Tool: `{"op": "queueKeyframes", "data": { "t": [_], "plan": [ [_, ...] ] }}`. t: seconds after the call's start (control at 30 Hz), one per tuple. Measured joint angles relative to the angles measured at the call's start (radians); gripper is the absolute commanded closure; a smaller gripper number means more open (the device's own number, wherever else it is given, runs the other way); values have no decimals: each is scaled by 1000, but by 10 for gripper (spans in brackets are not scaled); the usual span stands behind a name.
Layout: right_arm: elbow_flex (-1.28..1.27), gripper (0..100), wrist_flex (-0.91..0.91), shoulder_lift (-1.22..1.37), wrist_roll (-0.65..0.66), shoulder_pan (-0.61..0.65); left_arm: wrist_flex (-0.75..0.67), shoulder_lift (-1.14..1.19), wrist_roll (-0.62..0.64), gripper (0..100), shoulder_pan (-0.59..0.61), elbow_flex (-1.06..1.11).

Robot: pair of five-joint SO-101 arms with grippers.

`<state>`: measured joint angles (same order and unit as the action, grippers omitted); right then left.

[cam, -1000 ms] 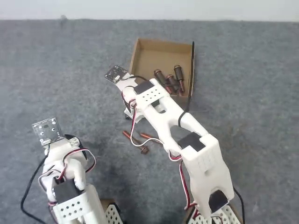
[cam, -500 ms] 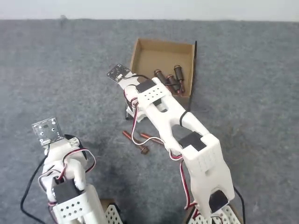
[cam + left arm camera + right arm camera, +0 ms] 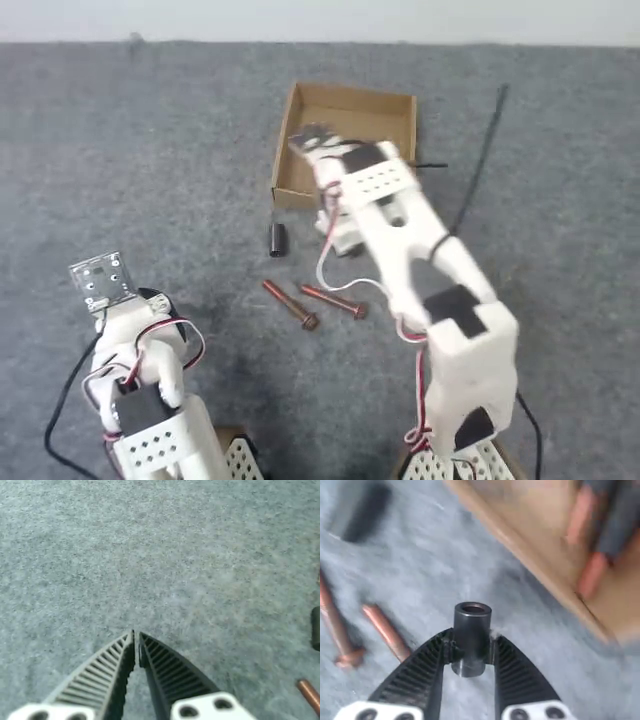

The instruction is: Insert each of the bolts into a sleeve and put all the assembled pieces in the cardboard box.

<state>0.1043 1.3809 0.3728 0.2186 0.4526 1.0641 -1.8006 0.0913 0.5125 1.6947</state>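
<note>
A sleeve (image 3: 472,622) is clamped in the right gripper (image 3: 471,639); the left gripper (image 3: 136,636) is pressed shut. Two bolts (image 3: 333,300) are laid at frame centre, below the cardboard box (image 3: 345,100).

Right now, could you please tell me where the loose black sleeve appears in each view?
High view: loose sleeve lies just outside the box, by its near wall.
Left wrist view: loose sleeve cut by the picture's edge, past a bolt.
Right wrist view: loose sleeve beyond the bolts, apart from the held sleeve.
Shared landmark: the copper bolts.
</note>
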Motion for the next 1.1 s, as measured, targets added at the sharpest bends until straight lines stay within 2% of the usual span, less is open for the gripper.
{"op": "queueKeyframes", "data": {
  "t": [0.3,0.67,0.97,1.1],
  "plan": [
    [-370,991,-124,-255,-6,-166,0,0,0,988,5,0],
    [-845,991,-310,-597,-6,-462,0,0,-2,988,6,0],
    [-1132,991,-345,-819,-6,-677,0,0,-2,988,6,0],
    [-1214,991,-368,-896,5,-819,0,0,-2,988,6,0]
  ]
}}
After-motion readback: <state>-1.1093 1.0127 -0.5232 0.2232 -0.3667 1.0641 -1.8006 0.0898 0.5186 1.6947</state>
